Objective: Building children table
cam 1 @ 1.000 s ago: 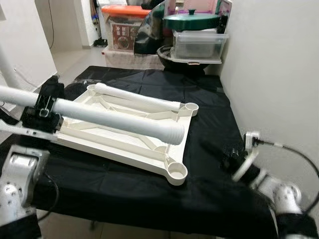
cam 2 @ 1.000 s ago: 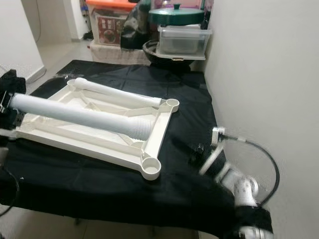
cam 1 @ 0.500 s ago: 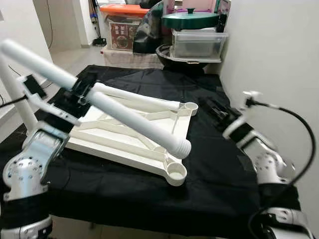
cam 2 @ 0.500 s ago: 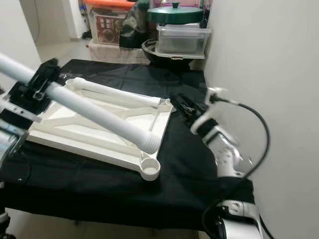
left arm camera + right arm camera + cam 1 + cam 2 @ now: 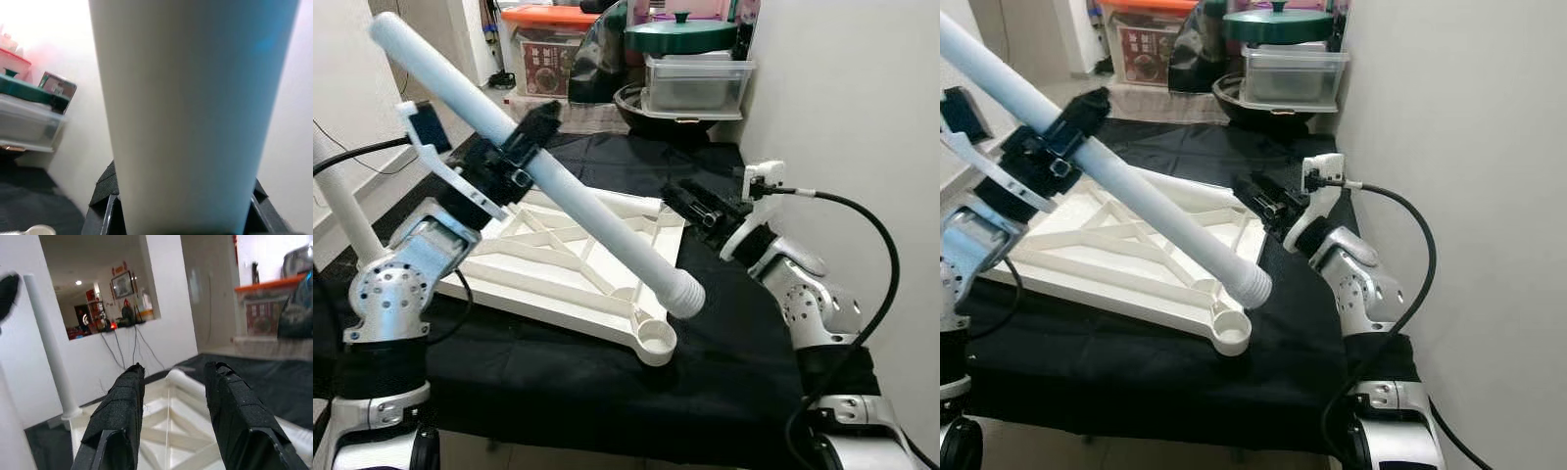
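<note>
A white table top [image 5: 548, 284] lies upside down on the black cloth [image 5: 724, 362]. My left gripper [image 5: 530, 147] is shut on a long white leg [image 5: 597, 220] and holds it steeply tilted. The leg's threaded end [image 5: 685, 294] hangs just above the front right corner socket [image 5: 656, 341], not touching it. In the left wrist view the leg [image 5: 190, 107] sits between the black fingers [image 5: 102, 196]. My right gripper [image 5: 690, 204] hovers open by the top's right edge, aimed across it; its fingers [image 5: 122, 406] hold nothing. A second leg [image 5: 622, 203] lies along the far rim. Another leg [image 5: 49, 347] stands upright at the left corner.
A white wall [image 5: 862, 117] runs close along the right side. Behind the cloth stand a clear plastic box [image 5: 695, 83] under a green lid, a black bowl [image 5: 636, 103] and an orange-lidded bin [image 5: 558, 49]. A black cable [image 5: 871, 245] loops from my right wrist.
The left arm swung the leg up to a steeper tilt, its threaded end moving to the front right socket. The right gripper rose from the front right corner to the top's right edge.
</note>
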{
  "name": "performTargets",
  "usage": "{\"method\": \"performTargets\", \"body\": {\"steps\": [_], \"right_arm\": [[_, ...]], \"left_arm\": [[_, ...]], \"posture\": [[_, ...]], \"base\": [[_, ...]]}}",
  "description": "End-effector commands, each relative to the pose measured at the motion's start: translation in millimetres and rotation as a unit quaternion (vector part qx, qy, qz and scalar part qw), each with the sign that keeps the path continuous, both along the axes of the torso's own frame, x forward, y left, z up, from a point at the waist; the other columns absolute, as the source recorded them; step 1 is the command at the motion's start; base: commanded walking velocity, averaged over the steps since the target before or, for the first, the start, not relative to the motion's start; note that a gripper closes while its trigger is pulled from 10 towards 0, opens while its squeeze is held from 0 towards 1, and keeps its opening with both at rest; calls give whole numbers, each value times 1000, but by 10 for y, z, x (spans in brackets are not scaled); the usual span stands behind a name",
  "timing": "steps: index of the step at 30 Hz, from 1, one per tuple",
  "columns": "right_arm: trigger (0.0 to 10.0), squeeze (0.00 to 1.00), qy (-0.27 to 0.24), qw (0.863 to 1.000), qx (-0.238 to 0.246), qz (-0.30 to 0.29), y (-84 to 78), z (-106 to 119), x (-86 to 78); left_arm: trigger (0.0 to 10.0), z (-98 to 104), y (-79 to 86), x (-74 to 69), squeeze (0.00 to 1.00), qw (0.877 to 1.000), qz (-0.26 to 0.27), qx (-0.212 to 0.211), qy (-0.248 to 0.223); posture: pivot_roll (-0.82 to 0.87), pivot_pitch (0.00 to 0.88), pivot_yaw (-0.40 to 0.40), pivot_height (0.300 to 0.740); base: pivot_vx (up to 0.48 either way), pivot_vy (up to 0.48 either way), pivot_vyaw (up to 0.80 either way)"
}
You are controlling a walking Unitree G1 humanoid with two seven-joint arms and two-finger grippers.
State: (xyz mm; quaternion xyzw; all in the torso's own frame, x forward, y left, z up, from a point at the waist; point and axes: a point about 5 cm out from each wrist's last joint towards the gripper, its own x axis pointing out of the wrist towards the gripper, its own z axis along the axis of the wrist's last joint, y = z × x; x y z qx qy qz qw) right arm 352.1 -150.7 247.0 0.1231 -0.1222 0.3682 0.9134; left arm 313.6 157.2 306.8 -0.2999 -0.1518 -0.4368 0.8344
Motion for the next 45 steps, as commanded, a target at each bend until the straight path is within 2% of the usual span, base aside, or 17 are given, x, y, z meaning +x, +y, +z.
{"method": "performTargets", "body": {"steps": [1, 5, 9, 28, 33, 42, 45], "right_arm": [[10000, 0, -17, 1000, -7, -22, -24, 19, -4], [10000, 0, -19, 999, 0, -37, 16, -21, -34], [10000, 0, -14, 1000, 4, -15, 85, -60, -69], [10000, 0, -37, 999, -1, -6, 152, -16, -91], [10000, 0, -41, 999, -2, -7, 159, -14, -89], [10000, 0, -50, 999, -10, -7, 180, -7, -88], [10000, 0, -53, 998, -12, -10, 187, 1, -85]], "left_arm": [[10000, 24, -29, 23, 0, 1000, 13, 13, -13], [10000, -49, -80, 53, 0, 999, 42, 17, -2], [10000, -116, -112, 57, 0, 999, 39, 29, -2], [10000, 8, -35, 150, 0, 997, 52, 40, -31], [10000, -8, -28, 165, 0, 997, 58, 40, -31], [10000, 28, 0, 184, 0, 996, 68, 49, -43], [10000, 34, -3, 189, 0, 995, 68, 52, -45]], "posture": [[96, 16, -26, 740], [96, 18, -26, 740], [97, 17, -27, 740], [93, 0, -19, 740], [97, 0, -23, 740], [96, 0, -21, 740], [97, 0, -22, 740]], "base": [[0, 0, 0], [0, 0, -800], [0, 0, 0], [0, 0, -702], [0, 461, -781], [0, 0, -781], [0, 0, 0]]}}
